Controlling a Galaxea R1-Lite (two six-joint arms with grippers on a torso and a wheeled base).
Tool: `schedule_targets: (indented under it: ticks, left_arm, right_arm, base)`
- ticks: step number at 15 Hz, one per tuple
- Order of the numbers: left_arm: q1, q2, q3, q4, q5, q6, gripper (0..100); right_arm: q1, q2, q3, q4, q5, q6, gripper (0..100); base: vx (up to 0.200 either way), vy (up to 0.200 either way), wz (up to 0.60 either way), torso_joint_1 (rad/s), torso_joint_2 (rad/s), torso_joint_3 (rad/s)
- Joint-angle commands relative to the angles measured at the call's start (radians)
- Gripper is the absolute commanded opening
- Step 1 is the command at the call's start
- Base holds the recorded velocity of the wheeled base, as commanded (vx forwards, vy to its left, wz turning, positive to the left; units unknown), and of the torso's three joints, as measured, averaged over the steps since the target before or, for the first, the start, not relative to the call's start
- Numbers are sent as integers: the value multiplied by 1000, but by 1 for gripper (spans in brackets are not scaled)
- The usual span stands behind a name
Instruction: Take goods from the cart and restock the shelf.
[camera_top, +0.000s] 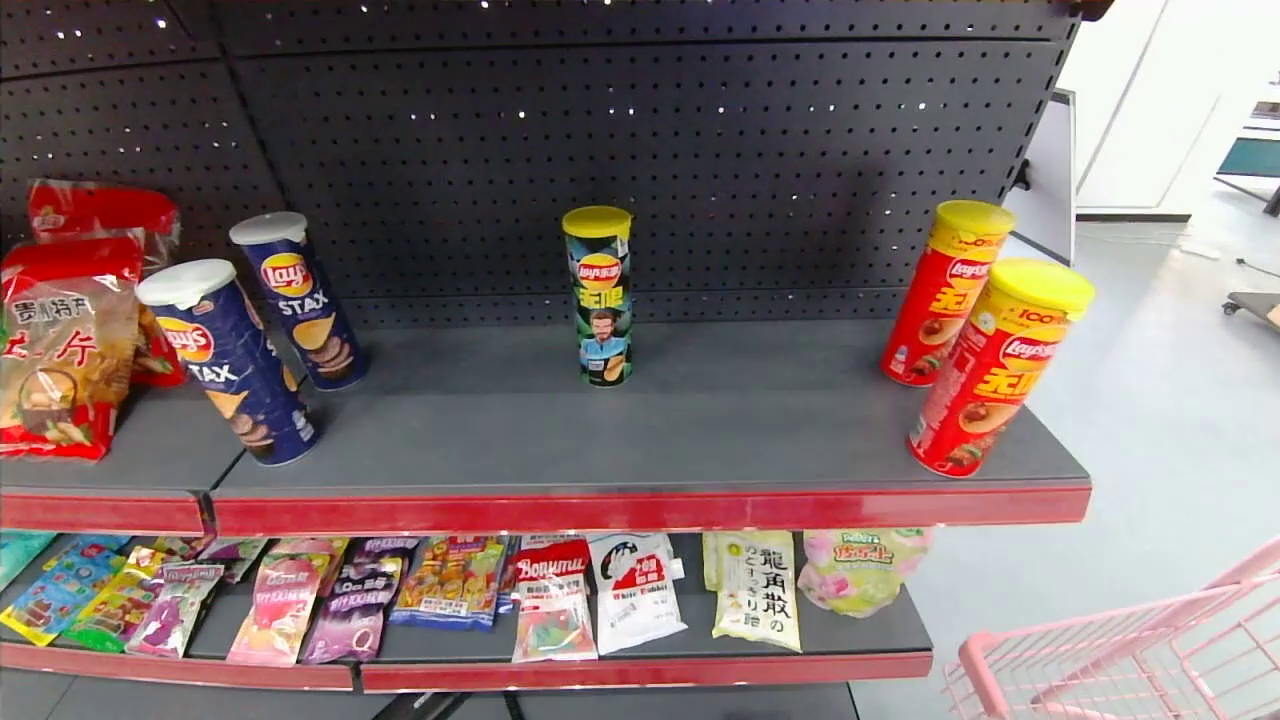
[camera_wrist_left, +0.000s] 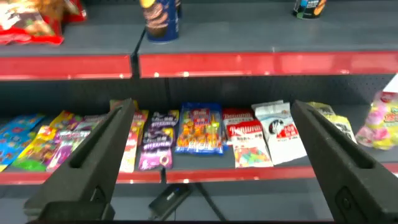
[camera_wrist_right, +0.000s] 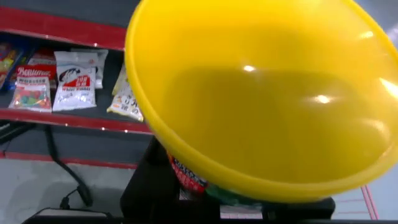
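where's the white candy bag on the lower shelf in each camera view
Head view: white candy bag, middle of the lower shelf, front row.
Left wrist view: same bag, seen beyond the open jaws.
Right wrist view: on the shelf, behind the yellow-lidded can.
Shared landmark: the red-topped bag lying right beside it.

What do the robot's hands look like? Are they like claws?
The left gripper has two long, flat black fingers with squared edges and a rectangular slot in each, more like paddles than claws. The right gripper looks black too, mostly hidden behind the yellow-lidded can.
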Motion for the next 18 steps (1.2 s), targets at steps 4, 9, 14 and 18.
schedule_targets:
  ticks: [4,9,14,18]
  left_arm:
    - [0,1,0,0,0,-2,100]
    - [0,7,-1,0,-3,2,100]
    - [0,76,-1,-1,-1,7,100]
    - [-31,289,-266,-3,-34,-99,100]
  right_arm:
    - [-1,-129,51,0,-4,0,0]
    - [-4,-272,103,-2,-35,-28,0]
    - [-4,-272,106,-2,-119,-32,0]
    - [-4,-272,92,-2,101,31,0]
  base:
    - [0,0,0,0,0,0]
    - [0,0,0,0,0,0]
    - [0,0,0,0,0,0]
    - [0,0,0,0,0,0]
